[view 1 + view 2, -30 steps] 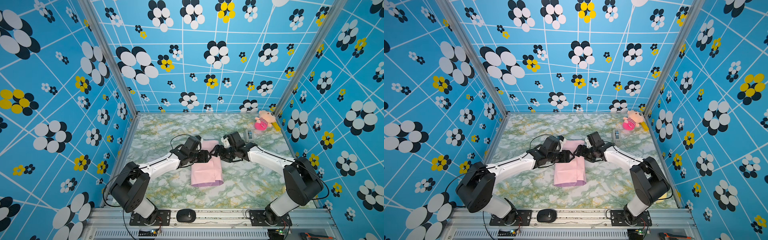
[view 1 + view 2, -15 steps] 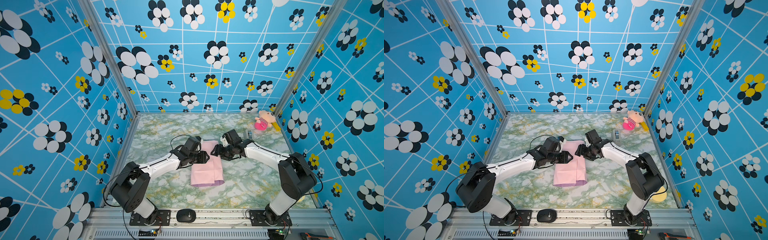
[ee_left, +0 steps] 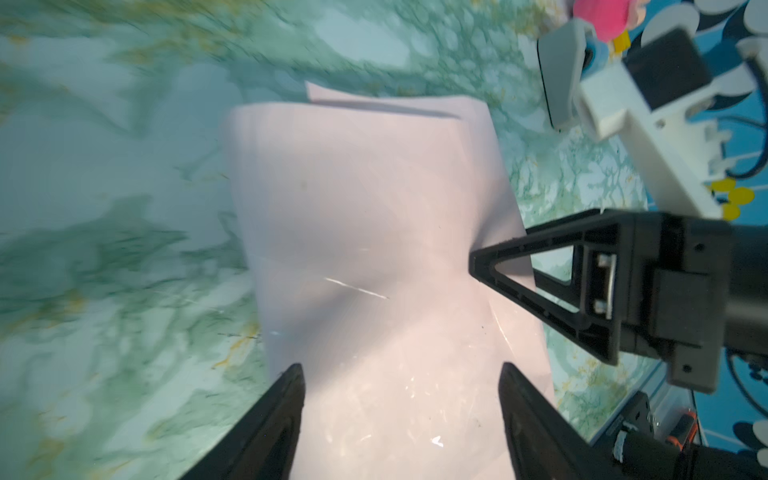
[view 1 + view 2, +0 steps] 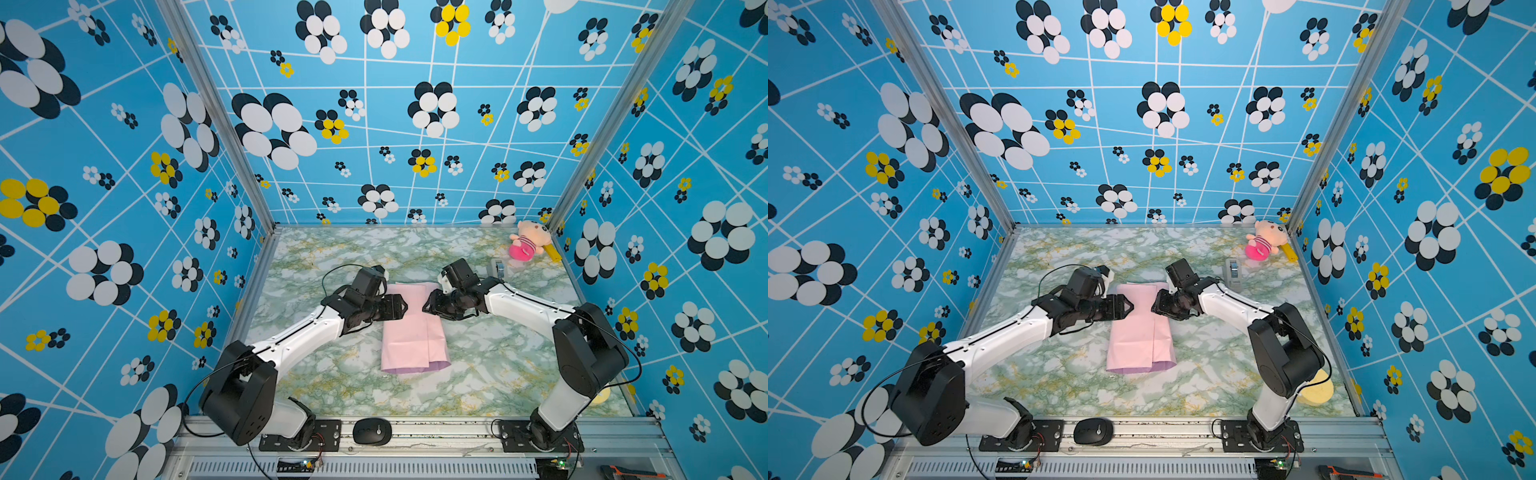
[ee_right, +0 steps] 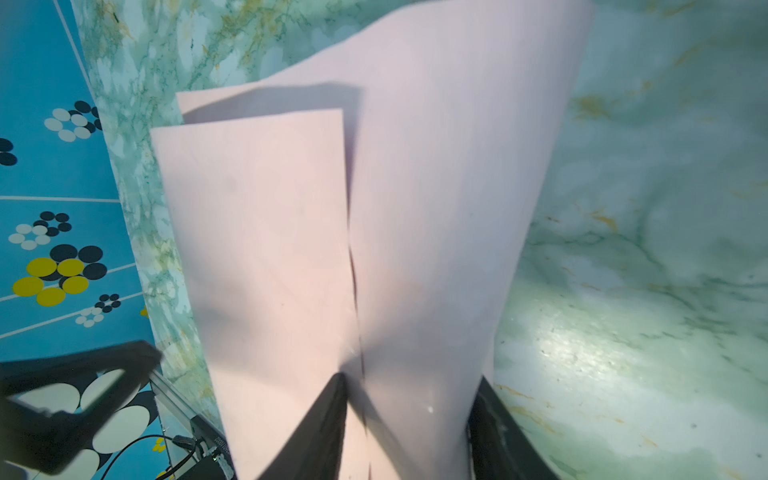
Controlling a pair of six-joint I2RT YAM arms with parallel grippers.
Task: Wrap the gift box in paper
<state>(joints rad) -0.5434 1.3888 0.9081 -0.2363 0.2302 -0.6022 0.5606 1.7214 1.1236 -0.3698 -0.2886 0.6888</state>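
At mid-frame on the table, the left pincer spreads released over the pink paper, while the right pincer grips it.

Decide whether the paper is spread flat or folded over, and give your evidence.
Folded over. The paper forms a narrow bundle: two pink flaps meet along a seam down its middle.
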